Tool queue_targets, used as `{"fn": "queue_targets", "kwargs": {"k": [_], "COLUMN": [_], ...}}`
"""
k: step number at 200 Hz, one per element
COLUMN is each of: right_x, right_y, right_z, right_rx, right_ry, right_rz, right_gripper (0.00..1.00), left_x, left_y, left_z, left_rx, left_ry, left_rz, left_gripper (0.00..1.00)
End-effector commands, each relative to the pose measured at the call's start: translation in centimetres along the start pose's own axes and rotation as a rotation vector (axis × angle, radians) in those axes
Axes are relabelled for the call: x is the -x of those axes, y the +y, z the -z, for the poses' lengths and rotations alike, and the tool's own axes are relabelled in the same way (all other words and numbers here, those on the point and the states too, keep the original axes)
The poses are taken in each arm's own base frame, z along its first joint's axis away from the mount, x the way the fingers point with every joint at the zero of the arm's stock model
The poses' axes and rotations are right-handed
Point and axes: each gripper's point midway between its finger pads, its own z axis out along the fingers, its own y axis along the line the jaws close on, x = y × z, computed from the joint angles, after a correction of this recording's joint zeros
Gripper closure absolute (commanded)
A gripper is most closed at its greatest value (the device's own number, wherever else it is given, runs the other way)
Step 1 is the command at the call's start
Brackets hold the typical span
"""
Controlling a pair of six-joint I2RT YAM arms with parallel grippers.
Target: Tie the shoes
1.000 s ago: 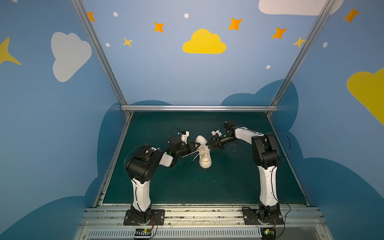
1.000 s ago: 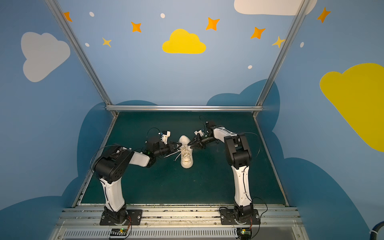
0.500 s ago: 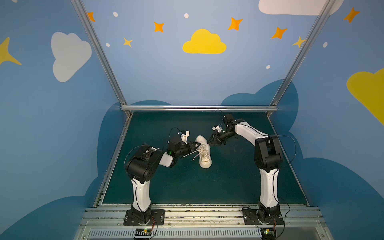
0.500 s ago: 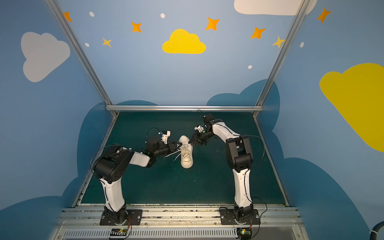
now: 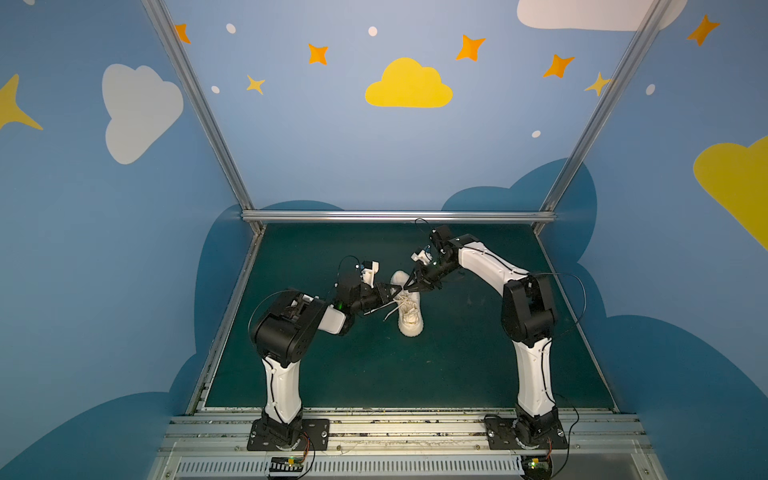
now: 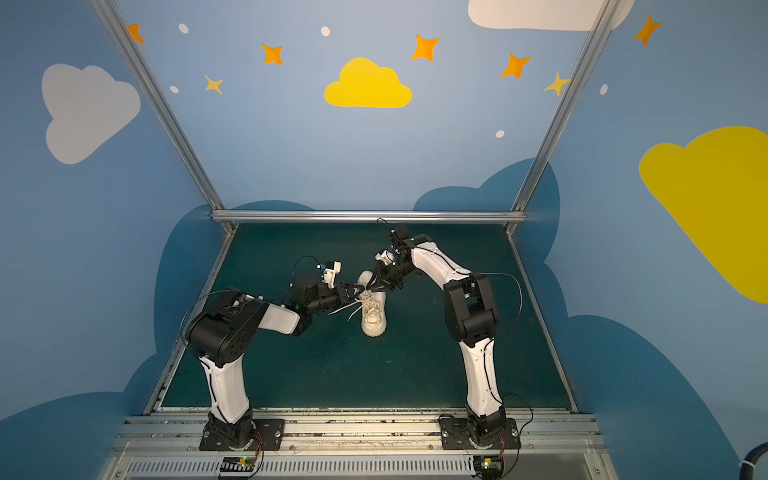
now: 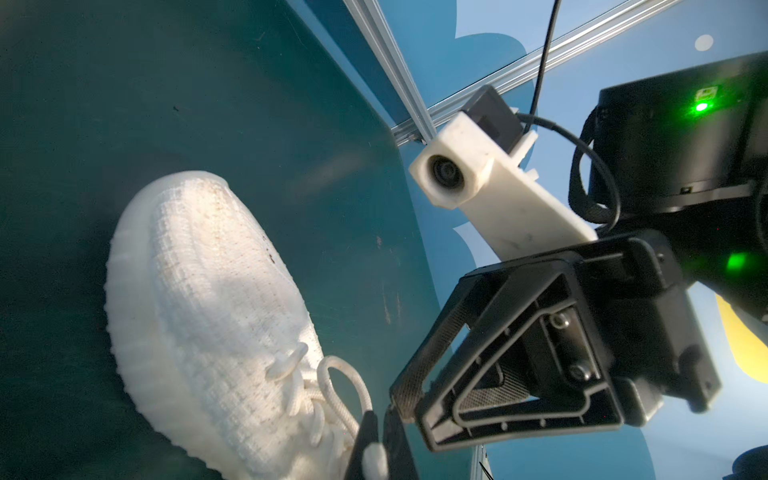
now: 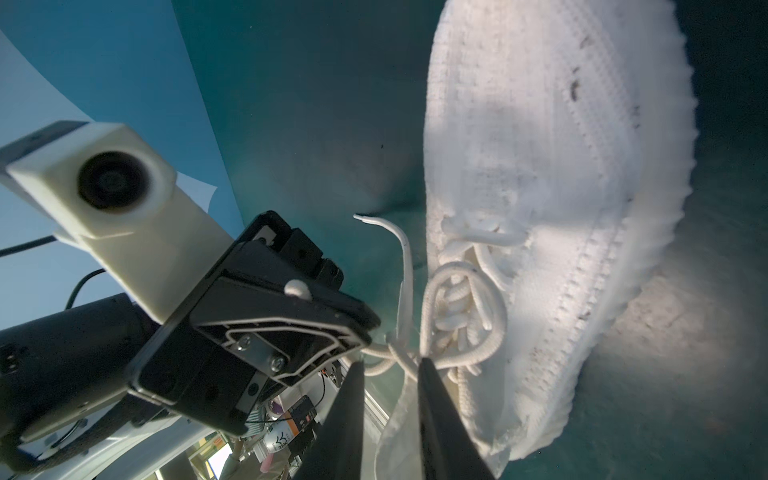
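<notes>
The shoes show as one off-white knit sneaker [image 5: 409, 311] [image 6: 372, 313] in the middle of the green mat, toe pointing to the back. My left gripper [image 5: 395, 289] [image 7: 380, 419] is beside its laced top, shut on a cream lace whose loop [image 7: 332, 374] rises from the eyelets. My right gripper [image 5: 405, 287] [image 8: 390, 365] reaches in from the far right, its fingertips almost touching the left one's. Its fingers stand apart, with lace strands and a loop [image 8: 465, 316] crossing at the tips. A loose lace end [image 8: 399, 237] sticks up beside the shoe [image 8: 561, 208].
Blue painted walls enclose the green mat [image 5: 457, 365] on three sides. An aluminium rail [image 5: 395, 216] runs along the back edge. Both arm bases stand on the metal strip at the front. Two loose lace ends [image 5: 384, 311] trail to the shoe's left.
My right wrist has risen and swung back, and its fingertips have come in toward the shoe's laces while the fingers narrowed. The left arm and the shoe have stayed put.
</notes>
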Motion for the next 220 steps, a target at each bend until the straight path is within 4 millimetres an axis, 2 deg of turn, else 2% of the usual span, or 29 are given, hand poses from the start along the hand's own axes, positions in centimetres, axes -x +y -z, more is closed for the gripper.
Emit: {"fn": "queue_targets", "kwargs": {"k": [1, 85, 155, 174, 220], "right_x": [-0.2, -0.3, -0.4, -0.5, -0.8], "right_y": [-1.0, -0.5, -1.5, -1.7, -1.7], "right_z": [-0.8, -1.8, -3.0, -3.3, -3.1], "right_rx": [-0.035, -0.016, -0.071, -0.090, -0.115], "right_ry": [0.027, 0.058, 0.074, 0.077, 0.073], "right_rz": [-0.013, 0.010, 0.006, 0.009, 0.025], "right_gripper": [0.76, 0.76, 0.78, 0.81, 0.97], "left_x": [-0.3, -0.3, -0.7, -1.1, -1.4], "left_y": [-0.2, -0.1, 0.3, 0.5, 0.7], "left_z": [0.1, 0.2, 0.7, 0.8, 0.9], "left_rx": [-0.017, -0.020, -0.019, -0.019, -0.019], "left_ry": [0.002, -0.004, -0.012, -0.011, -0.011], "left_rz": [-0.007, -0.003, 0.010, 0.017, 0.020], "left_gripper": [0.97, 0.97, 0.97, 0.97, 0.97]}}
